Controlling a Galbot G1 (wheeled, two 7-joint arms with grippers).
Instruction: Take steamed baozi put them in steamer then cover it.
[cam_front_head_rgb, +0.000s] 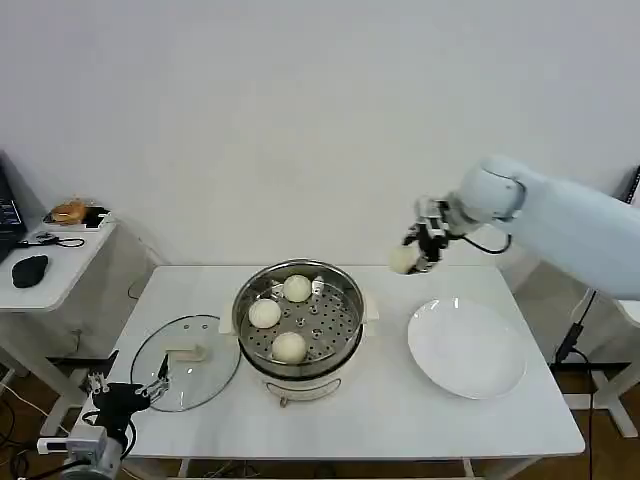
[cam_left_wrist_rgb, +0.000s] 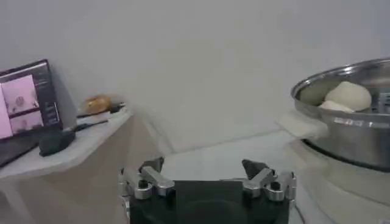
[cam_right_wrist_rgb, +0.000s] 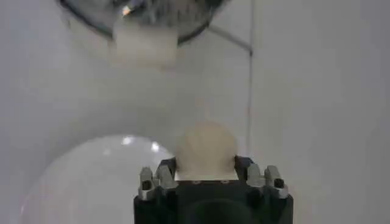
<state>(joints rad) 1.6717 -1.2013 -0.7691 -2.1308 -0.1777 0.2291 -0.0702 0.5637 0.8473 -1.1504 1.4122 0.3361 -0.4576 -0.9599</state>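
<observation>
- Cream-white baozi (cam_front_head_rgb: 403, 260) sits clamped in the right hand (cam_front_head_rgb: 418, 254), raised over the white desk (cam_front_head_rgb: 380, 420) between steamer (cam_front_head_rgb: 297, 317) and plate (cam_front_head_rgb: 467, 348).
- Three more lie inside the steamer.
- Left hand (cam_front_head_rgb: 128, 392), fingers apart, waits by the glass cover (cam_front_head_rgb: 186, 361).
- White wall behind.

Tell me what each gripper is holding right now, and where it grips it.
The right gripper holds a steamed baozi pinched across its sides, above the table beside the steamer. The left gripper holds nothing, open near the cover.
</observation>
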